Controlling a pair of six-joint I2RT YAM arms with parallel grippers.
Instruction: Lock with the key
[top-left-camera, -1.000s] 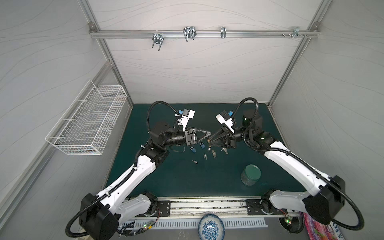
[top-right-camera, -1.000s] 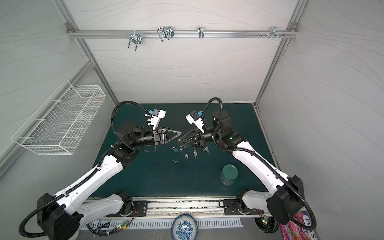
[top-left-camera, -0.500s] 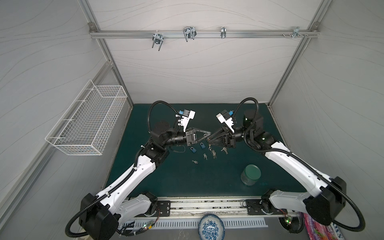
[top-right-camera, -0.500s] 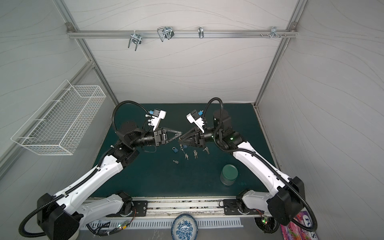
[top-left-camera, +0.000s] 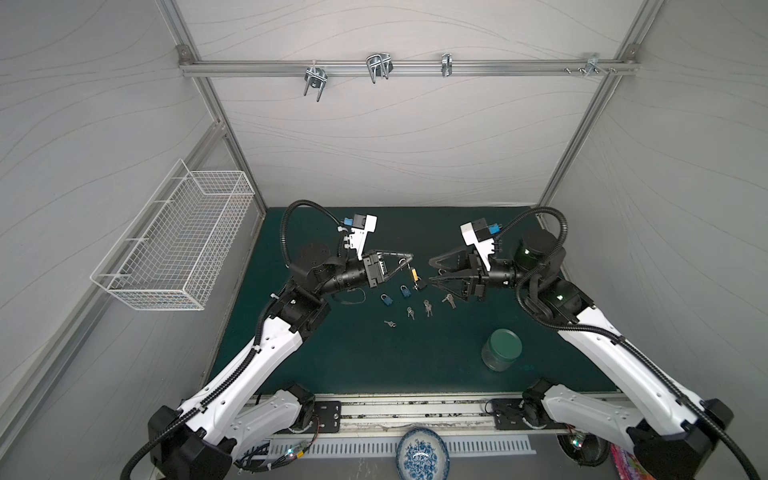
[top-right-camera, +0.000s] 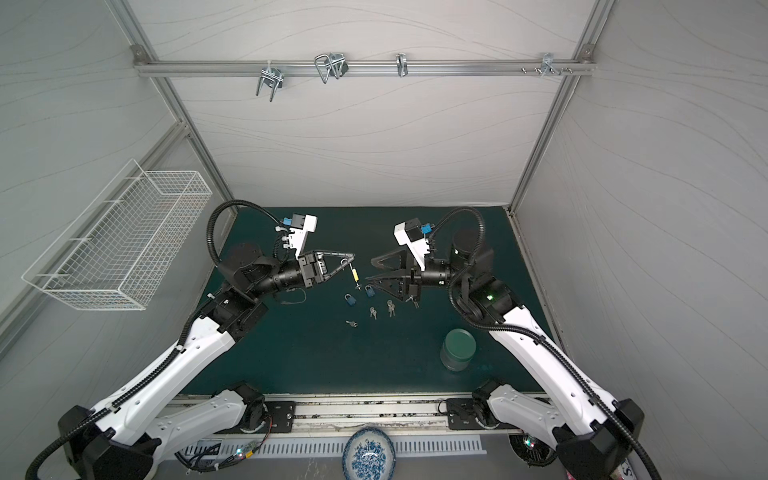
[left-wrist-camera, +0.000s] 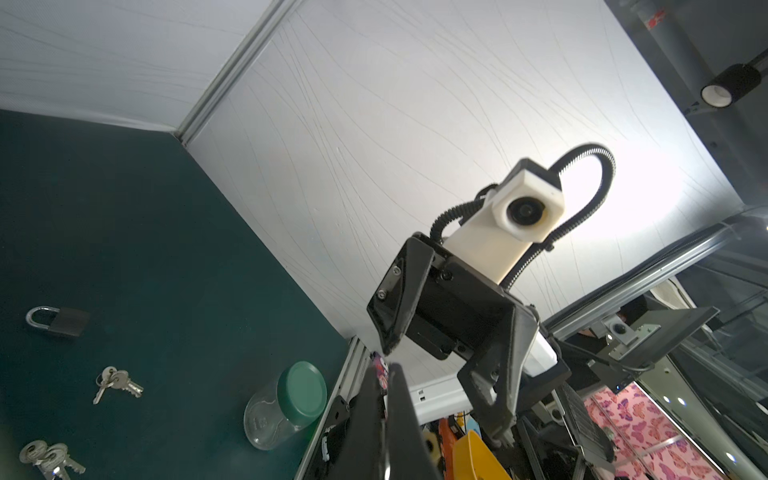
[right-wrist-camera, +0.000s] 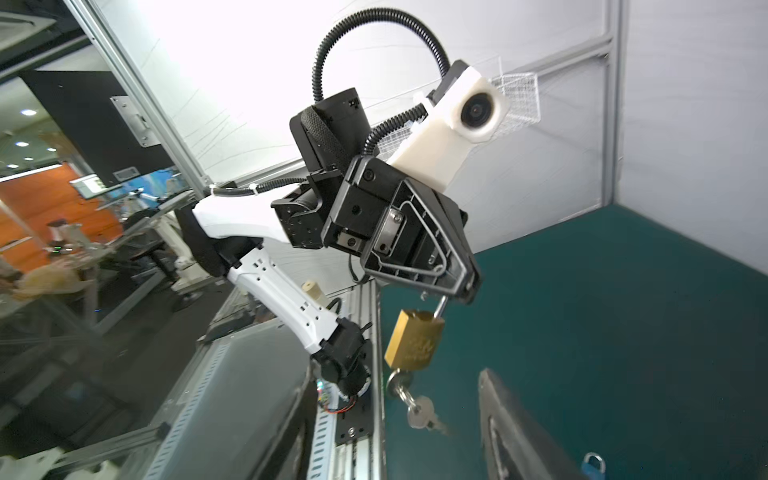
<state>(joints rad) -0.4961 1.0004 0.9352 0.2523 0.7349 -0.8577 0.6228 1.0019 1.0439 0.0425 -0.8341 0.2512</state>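
Currently you're on the key-turn step. Your left gripper (right-wrist-camera: 460, 288) is clamped on the shackle of the brass padlock (right-wrist-camera: 414, 340), which hangs clear of the green mat (top-left-camera: 353, 361), between the 2 arms. A key (right-wrist-camera: 397, 380) looks seated in the keyway under the body, with a spare key (right-wrist-camera: 420, 411) dangling off its ring; that part is blurred. Your right gripper (top-left-camera: 432, 272) faces the lock with jaws apart and nothing between them. In both top views its tips sit just beside the lock, not touching.

Only 1 shackle leg shows entering the body. The left jaws hide the other, so I can't tell if it's seated.

Next move, as I read it: line the right jaws up with the seated key, close on its bow flat-on rather than on the ring or spare, then rotate the wrist. The lock hangs from 1 pinch point, so expect it to swing or twist with the key. Ignore the 2 blue padlocks (top-left-camera: 386, 299), black padlock (left-wrist-camera: 58, 322) and loose key bunches (top-left-camera: 427, 307) on the mat.
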